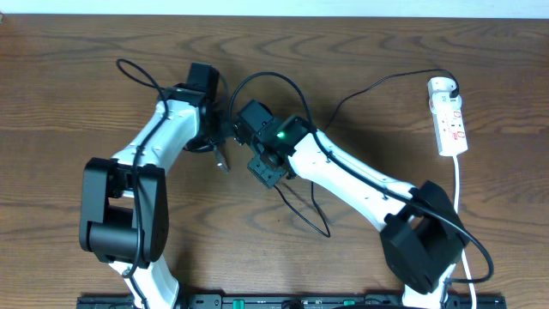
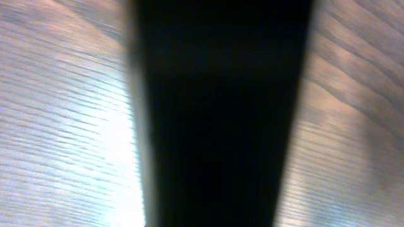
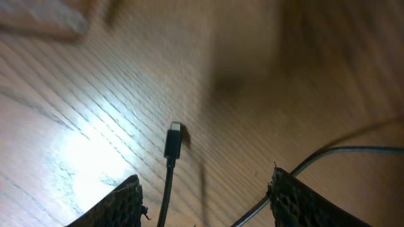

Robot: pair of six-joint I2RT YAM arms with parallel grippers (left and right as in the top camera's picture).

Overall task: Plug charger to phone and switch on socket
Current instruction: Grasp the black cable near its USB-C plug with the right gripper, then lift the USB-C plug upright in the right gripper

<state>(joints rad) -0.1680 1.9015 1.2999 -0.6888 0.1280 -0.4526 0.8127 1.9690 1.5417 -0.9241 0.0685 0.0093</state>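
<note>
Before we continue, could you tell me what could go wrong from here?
The connector lies loose on the table between the fingers of the open right gripper; closing may pinch the cable instead. Overhead, cable loops run by the right arm, so a move could snag them. The left wrist view is blurred and dark, so alignment cannot be checked there.

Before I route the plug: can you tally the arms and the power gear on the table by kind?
Robot arms: 2, left arm and right arm
Power strip: 1
Black charger cable: 1
White cord: 1
Total: 5
</note>
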